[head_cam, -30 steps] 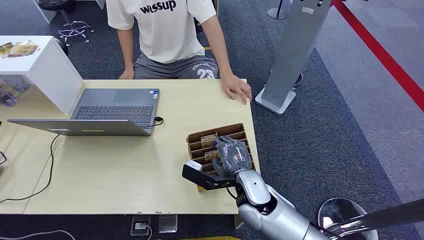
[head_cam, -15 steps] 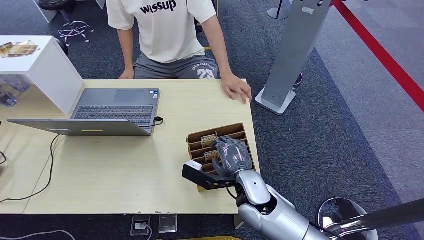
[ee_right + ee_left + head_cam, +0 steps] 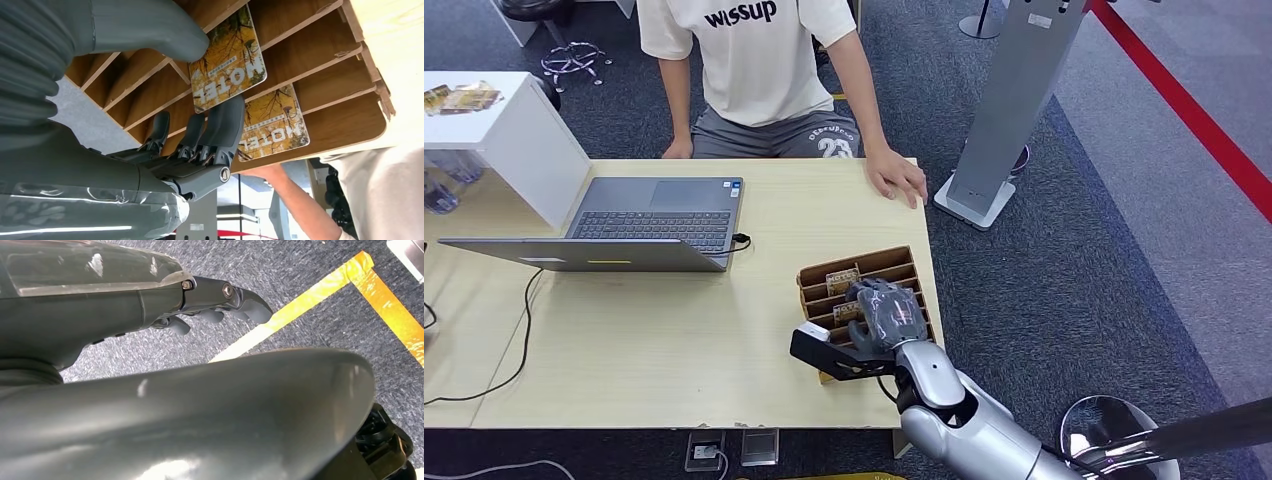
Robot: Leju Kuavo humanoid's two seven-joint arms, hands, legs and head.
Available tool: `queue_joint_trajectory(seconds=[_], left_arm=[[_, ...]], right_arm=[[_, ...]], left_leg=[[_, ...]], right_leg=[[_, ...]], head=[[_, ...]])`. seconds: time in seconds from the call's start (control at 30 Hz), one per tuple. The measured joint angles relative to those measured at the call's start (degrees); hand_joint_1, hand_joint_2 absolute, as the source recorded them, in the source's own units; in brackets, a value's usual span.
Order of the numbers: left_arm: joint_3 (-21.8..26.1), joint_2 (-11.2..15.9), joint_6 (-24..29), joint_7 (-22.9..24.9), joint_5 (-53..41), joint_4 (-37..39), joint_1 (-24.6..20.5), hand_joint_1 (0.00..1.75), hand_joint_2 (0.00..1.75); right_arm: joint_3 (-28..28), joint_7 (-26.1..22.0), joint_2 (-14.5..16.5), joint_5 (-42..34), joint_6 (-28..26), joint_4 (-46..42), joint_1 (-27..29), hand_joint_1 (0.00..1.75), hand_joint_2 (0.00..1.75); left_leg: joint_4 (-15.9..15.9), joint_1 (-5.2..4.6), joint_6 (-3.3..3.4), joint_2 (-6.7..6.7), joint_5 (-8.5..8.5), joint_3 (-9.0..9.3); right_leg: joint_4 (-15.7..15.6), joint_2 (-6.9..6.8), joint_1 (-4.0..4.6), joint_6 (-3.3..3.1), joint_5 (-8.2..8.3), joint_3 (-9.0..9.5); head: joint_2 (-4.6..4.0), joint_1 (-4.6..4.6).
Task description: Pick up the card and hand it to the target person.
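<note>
A brown slotted card rack (image 3: 871,262) stands near the table's right edge. It holds two yellow "HOTEL" cards; the nearer card (image 3: 227,62) sits between the thumb and fingers of my right hand (image 3: 886,315), which pinches it while it still stands in its slot. The second card (image 3: 272,127) stands two slots farther toward the person. My right hand's fingers (image 3: 220,125) curl against the nearer card's edge. The target person sits across the table, one hand (image 3: 896,178) resting on the far right corner. My left hand (image 3: 215,305) hangs over grey carpet, holding nothing.
An open laptop (image 3: 649,215) with a cable sits left of centre on the table. A white box (image 3: 504,130) stands at the far left. A grey floor stand (image 3: 1014,100) rises beyond the table's right side. Bare tabletop lies between rack and laptop.
My right hand has sunk slightly onto the rack and its fingers have curled in more around the nearer card. The person and the cards have not moved.
</note>
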Motion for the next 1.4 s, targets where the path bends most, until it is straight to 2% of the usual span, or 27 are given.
queue_joint_trajectory(seconds=[0.53,0.8,1.13,1.4], left_arm=[[0.04,0.0,0.02,-0.02,0.0,-0.01,0.02,0.0,0.0],[0.04,0.01,-0.02,-0.1,-0.01,0.0,0.07,0.0,0.0],[0.04,0.02,-1.27,-0.93,-0.5,-0.01,0.1,0.0,0.0],[0.1,0.02,-0.31,-0.92,-0.35,0.0,0.09,0.0,0.0]], right_arm=[[0.01,-0.14,0.26,0.04,-0.47,0.69,-0.54,1.15,1.75],[0.01,-0.14,0.34,0.2,-0.77,0.54,-0.87,1.47,1.75],[0.02,0.01,0.34,0.2,-0.74,0.21,-0.89,1.48,1.75],[0.02,-0.22,0.34,-0.14,-0.73,0.2,-0.92,1.48,1.75]], left_leg=[[0.0,0.0,0.0,0.0,0.0,0.0],[0.0,0.0,0.0,0.0,0.0,0.0],[0.0,0.0,0.0,0.0,0.0,0.0],[0.0,0.0,0.0,0.0,0.0,0.0]], right_leg=[[0.0,0.0,0.0,0.0,0.0,0.0],[0.0,0.0,0.0,0.0,0.0,0.0],[0.0,0.0,0.0,0.0,0.0,0.0],[0.0,0.0,0.0,0.0,0.0,0.0]], head=[[-0.01,0.0],[-0.01,0.01],[0.0,0.01],[0.01,0.01]])
